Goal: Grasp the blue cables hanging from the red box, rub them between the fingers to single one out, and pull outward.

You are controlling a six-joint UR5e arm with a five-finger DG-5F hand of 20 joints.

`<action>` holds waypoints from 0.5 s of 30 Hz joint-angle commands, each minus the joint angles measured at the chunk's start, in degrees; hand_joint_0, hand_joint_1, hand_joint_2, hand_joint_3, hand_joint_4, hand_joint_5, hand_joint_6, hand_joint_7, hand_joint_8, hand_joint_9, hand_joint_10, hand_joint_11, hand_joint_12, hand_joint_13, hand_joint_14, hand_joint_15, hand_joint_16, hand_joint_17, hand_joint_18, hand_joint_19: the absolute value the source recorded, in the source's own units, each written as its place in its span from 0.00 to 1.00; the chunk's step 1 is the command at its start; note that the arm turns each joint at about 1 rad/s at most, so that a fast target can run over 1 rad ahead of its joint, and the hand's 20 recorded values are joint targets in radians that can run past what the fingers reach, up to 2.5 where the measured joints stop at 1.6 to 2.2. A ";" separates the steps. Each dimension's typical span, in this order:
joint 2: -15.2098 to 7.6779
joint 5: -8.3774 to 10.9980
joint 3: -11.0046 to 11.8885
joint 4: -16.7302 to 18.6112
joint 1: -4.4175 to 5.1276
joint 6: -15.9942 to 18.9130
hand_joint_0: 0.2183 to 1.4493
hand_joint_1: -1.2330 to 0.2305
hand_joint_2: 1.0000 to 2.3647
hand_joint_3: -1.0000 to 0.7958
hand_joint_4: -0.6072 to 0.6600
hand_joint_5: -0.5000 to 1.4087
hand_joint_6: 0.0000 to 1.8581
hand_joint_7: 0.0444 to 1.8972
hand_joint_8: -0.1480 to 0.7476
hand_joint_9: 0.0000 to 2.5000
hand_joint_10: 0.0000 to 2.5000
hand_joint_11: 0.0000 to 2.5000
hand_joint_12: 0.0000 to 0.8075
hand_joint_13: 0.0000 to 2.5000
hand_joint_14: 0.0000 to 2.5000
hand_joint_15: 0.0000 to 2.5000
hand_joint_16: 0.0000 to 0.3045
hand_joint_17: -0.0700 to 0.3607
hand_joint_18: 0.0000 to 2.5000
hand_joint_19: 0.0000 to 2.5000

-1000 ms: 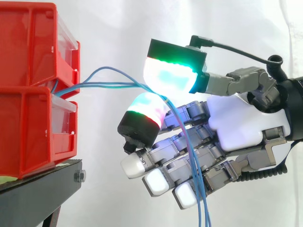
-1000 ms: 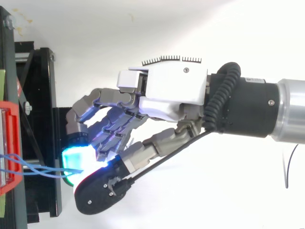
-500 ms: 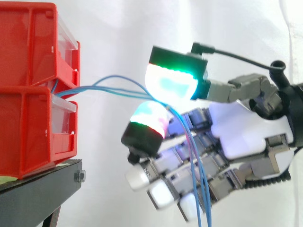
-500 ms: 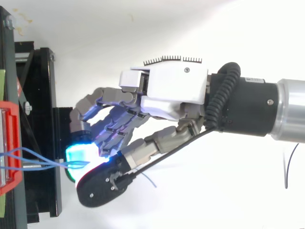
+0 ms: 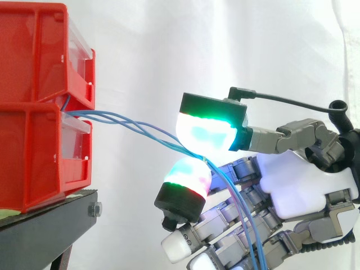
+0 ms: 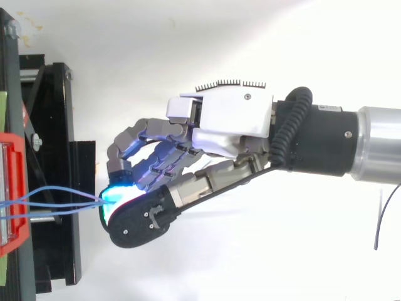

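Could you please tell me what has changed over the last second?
The hand has drawn back from the red bins and sunk lower, pulling the blue cables into a tauter, downward-sloping line. Its fingers stay pinched on the cables; the bins have not moved.

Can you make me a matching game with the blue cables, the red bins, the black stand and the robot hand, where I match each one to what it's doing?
Things:
1. blue cables
2. red bins
3. black stand
4. hand

What it's doing:
A. sits under the bins
B. pinches the cables between two glowing pads
C. stacked one on top of the other
D. stretch from the bins across to the hand

Right pairs: 1-D, 2-C, 3-A, 4-B
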 commanded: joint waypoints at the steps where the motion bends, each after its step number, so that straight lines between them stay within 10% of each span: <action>1: 0.00 -1.46 -0.02 -0.03 -0.10 -0.04 0.22 0.43 0.00 0.28 0.53 0.18 0.47 0.57 0.46 0.32 0.00 0.14 0.49 0.32 0.01 0.22 0.17 0.43 0.29 0.23; 15: 0.00 -4.10 -0.02 -0.12 -1.59 -0.13 0.39 0.24 0.01 0.41 0.48 0.16 0.49 0.61 0.43 0.27 0.00 0.14 0.45 0.30 0.01 0.21 0.15 0.41 0.28 0.21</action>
